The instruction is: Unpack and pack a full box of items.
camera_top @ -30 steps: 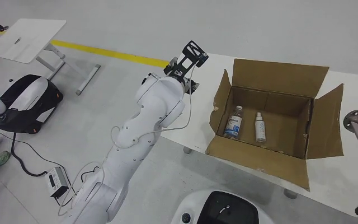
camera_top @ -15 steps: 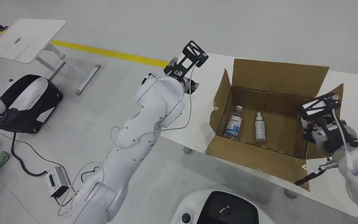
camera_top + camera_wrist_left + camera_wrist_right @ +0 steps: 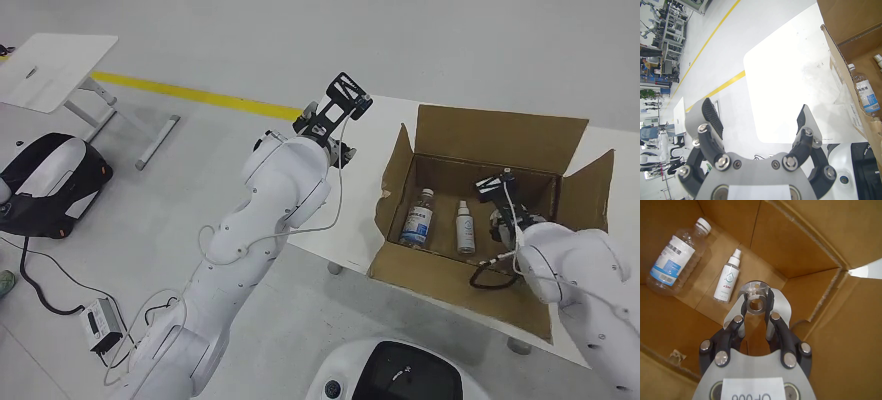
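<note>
From above: open corrugated cardboard box (image 3: 460, 280) on white table (image 3: 360, 200); lying flat inside, clear plastic bottle (image 3: 418, 218) beside slim white spray bottle (image 3: 464, 227).

At left wrist: left gripper (image 3: 757, 117) spread, ribbed black pads (image 3: 712, 117), near the table's rounded corner.

At right wrist: right gripper (image 3: 756, 303) inside the box, pinching a shiny flanged steel ring (image 3: 753, 288).

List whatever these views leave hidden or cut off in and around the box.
- Top view: the metal fitting, hidden under the right end effector and its arm.
- Left wrist view: the clear bottle, partly behind the box wall; the spray bottle, cut off by the picture edge.
- Right wrist view: the box floor beneath the end effector, covered by it.
</note>
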